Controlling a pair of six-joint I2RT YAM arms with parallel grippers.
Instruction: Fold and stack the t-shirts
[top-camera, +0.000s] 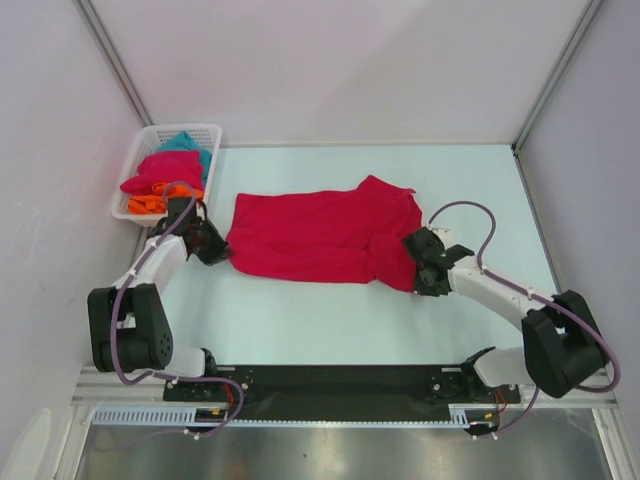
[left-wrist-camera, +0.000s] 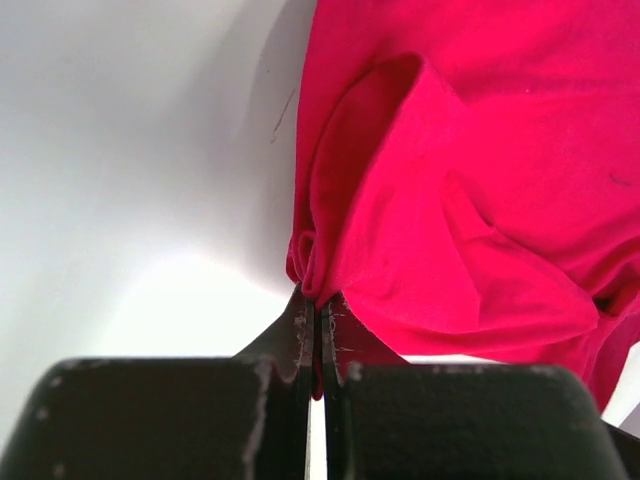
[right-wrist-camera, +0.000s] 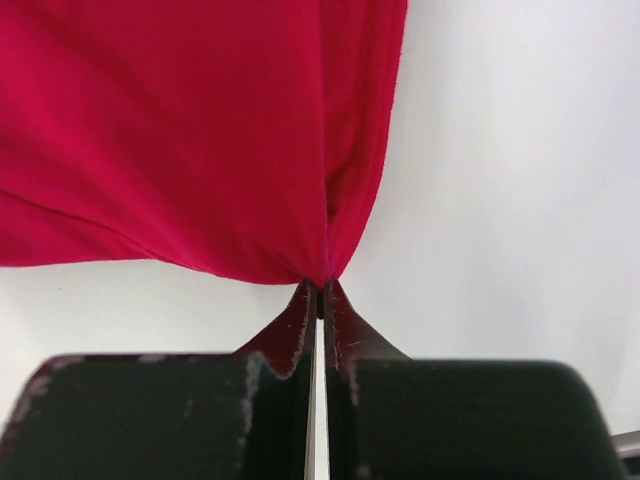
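Crimson t-shirt (top-camera: 320, 235) lies spread mid-frame on the bench (top-camera: 400, 320). Left tool (left-wrist-camera: 316, 312) is clenched on its bunched left edge, right tool (right-wrist-camera: 318, 295) on its right edge. White mesh basket (top-camera: 208, 130), upper left, holds a pink t-shirt (top-camera: 160, 172), an orange t-shirt (top-camera: 150, 204) and a teal t-shirt (top-camera: 185, 142), heaped and partly hiding each other.

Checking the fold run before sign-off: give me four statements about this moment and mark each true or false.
1. The left tool is shut on the crimson t-shirt. True.
2. The right tool hangs open, holding nothing. False: it is shut on the same shirt's other end.
3. The white basket holds bundled cloth in teal, crimson and orange. True.
4. The basket stands on the right arm's side. False: it stands just beyond the left arm.
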